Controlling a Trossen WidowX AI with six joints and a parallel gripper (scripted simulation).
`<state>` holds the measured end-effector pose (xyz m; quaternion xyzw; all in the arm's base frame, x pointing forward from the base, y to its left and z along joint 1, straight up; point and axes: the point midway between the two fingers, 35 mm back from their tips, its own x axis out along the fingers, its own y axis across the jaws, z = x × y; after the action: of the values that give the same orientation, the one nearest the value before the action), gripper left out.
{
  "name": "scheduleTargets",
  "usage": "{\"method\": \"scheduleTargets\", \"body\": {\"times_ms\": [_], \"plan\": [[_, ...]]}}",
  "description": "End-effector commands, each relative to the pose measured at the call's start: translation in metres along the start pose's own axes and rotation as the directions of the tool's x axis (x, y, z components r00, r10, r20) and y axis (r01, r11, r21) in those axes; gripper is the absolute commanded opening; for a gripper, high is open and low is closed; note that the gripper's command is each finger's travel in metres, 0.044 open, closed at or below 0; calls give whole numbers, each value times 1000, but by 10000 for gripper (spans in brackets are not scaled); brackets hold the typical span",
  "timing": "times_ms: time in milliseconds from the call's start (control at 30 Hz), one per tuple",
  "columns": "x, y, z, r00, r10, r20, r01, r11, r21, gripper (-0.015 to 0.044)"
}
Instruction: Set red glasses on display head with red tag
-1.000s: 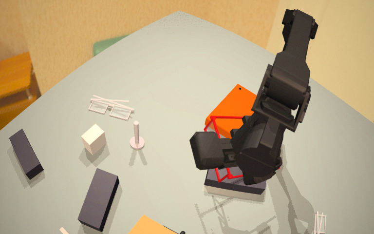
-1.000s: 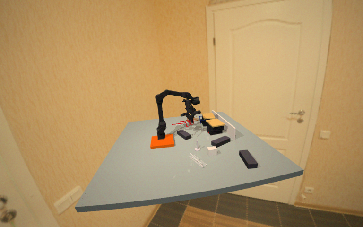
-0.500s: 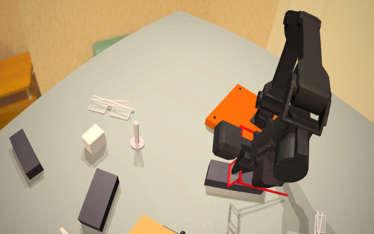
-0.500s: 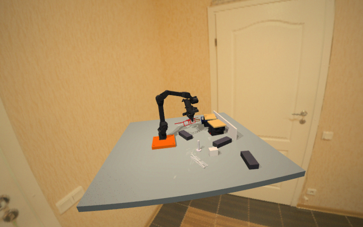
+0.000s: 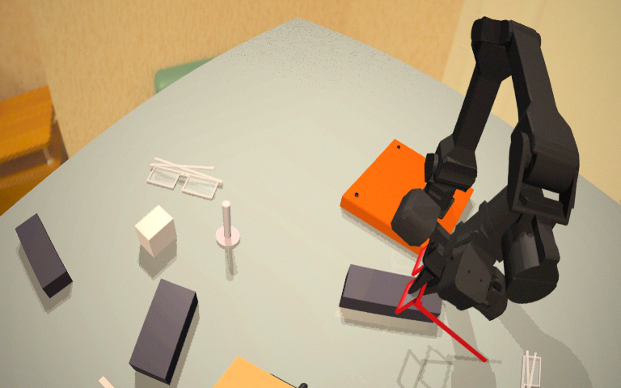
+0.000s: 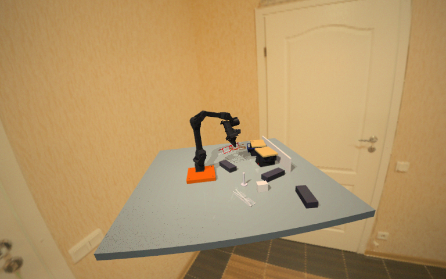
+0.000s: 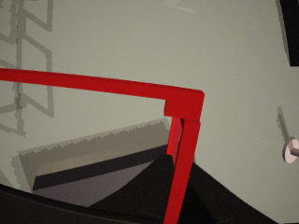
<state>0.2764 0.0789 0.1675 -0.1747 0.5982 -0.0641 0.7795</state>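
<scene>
The arm's gripper (image 5: 423,279) hangs above a dark block (image 5: 375,290) near the orange base (image 5: 380,183), its fingers clamped on the red glasses (image 5: 414,297), which are carried in the air over the grey surface (image 5: 284,114). One red temple juts out past the block toward the near edge. In the exterior view the glasses (image 6: 229,148) sit between the arm and two tan-topped heads (image 6: 266,151); their tags are too small to tell. White glasses (image 5: 184,178), a pale cube (image 5: 155,229) and a peg (image 5: 226,226) lie well apart to the side.
</scene>
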Motion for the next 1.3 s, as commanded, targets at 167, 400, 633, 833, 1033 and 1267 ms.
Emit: {"method": "scheduleTargets", "body": {"times_ms": [167,400,633,833,1033,1267], "plan": [[-15,17,-2,997,-15,70,-3,966,258,0],[-25,29,-4,993,-21,115,-31,902,431,0],[-35,41,-7,987,-24,161,-77,806,587,0],[-43,51,-10,979,-22,202,-129,700,702,0],[-52,61,-14,970,-18,242,-188,576,796,0],[-62,72,-19,957,-9,290,-261,410,874,0]]}}
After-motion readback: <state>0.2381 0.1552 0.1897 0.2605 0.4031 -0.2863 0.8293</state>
